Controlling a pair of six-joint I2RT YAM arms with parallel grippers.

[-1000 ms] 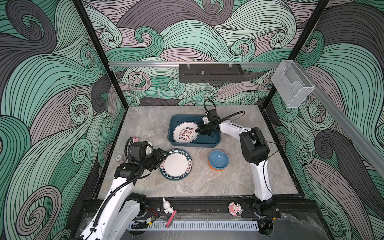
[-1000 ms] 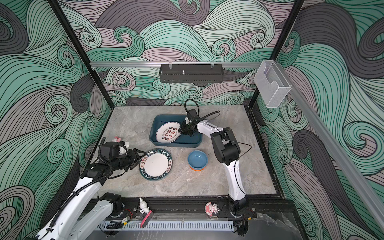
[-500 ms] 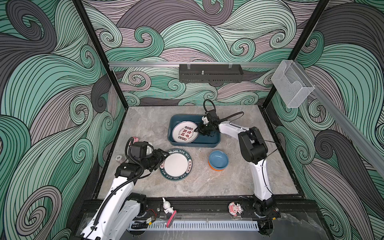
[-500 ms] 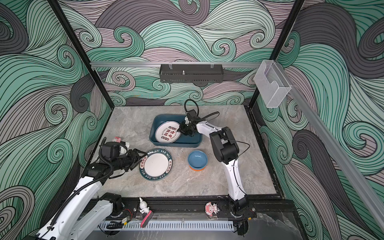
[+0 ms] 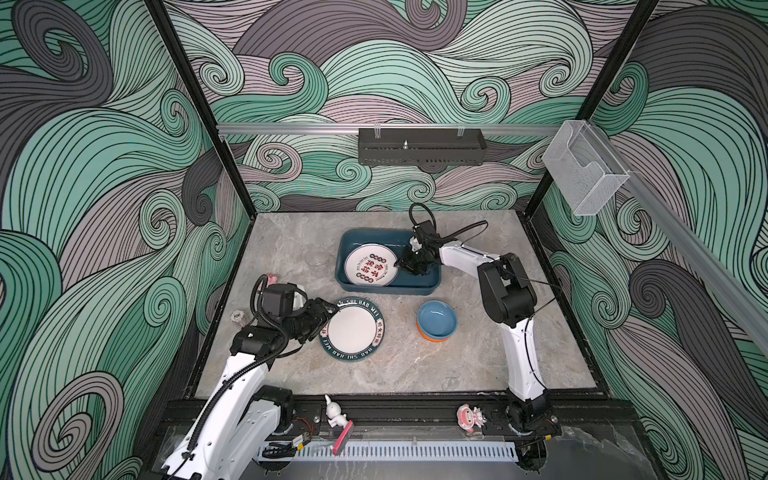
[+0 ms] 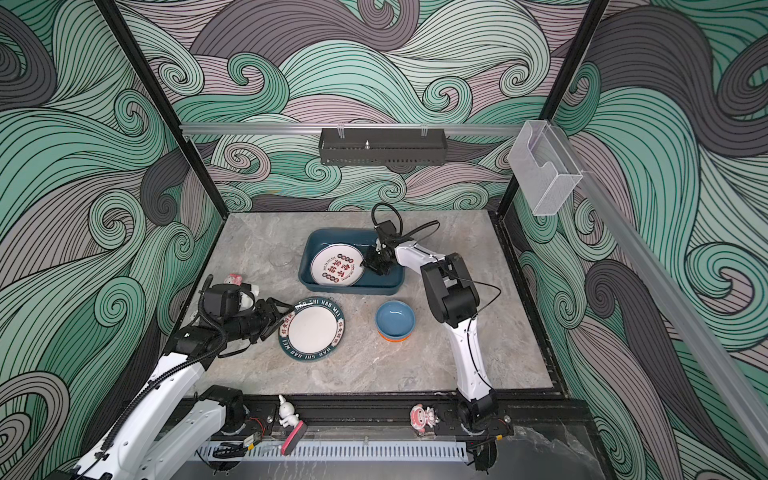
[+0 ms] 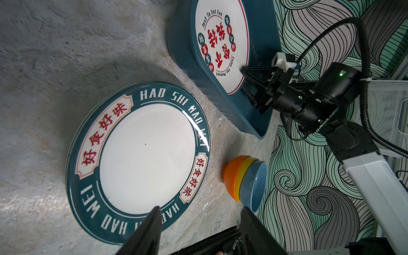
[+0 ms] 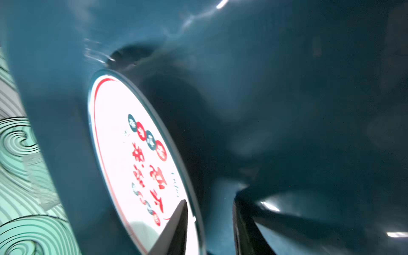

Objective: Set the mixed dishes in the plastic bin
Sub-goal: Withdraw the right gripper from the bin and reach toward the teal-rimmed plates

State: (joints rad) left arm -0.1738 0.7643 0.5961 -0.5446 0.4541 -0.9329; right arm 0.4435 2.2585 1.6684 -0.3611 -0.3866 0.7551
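The blue bin [image 5: 388, 289] sits on the desk [image 5: 415, 365], toward the back and a bit right of the middle. A white plate with red words [image 5: 370, 268] lies inside it, filling the left part of the bin. I cannot tell if this plate lies flat or leans a little. The right hand [image 5: 400, 265] reaches down into the bin, at the right edge of that plate. In the right wrist view its two fingers [image 8: 176, 225] are a little way apart. The rim of the plate sits between them, and there is a gap next to the far finger. So this hand is partly open and is not squeezing the plate. A second plate [image 5: 353, 330], white with a dark rim and white letters, lies flat on the desk in front of the bin. The left hand [image 5: 326, 318] is held well above the left edge of this plate. Its fingers [image 7: 152, 229] are wide apart, with one tip over the rim, and it holds nothing. Three bowls [image 5: 437, 318] sit stacked on the desk to the right of the second plate, not touching it. The blue bowl is inside the yellow one, and the yellow one is inside the orange one. A clear glass [image 5: 318, 257], hard to see, stands on the desk just left of the bin.
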